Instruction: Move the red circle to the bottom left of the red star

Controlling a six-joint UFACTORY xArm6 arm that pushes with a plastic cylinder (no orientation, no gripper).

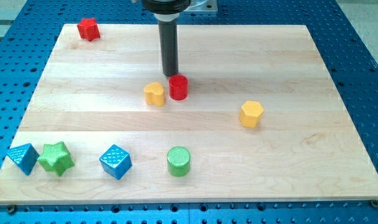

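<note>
The red circle (179, 87) is a short red cylinder near the board's middle. The red star (88, 28) sits far off at the view's top left corner of the board. My tip (170, 74) is the lower end of the dark rod, just above and slightly left of the red circle, touching or nearly touching its top-left edge. A yellow heart (154, 94) lies right beside the red circle on its left.
A yellow hexagon (251, 114) lies to the right. Along the view's bottom are a blue triangle (23, 158), a green star (56, 158), a blue cube (116, 162) and a green circle (179, 161). The wooden board (288, 50) lies on a blue perforated table.
</note>
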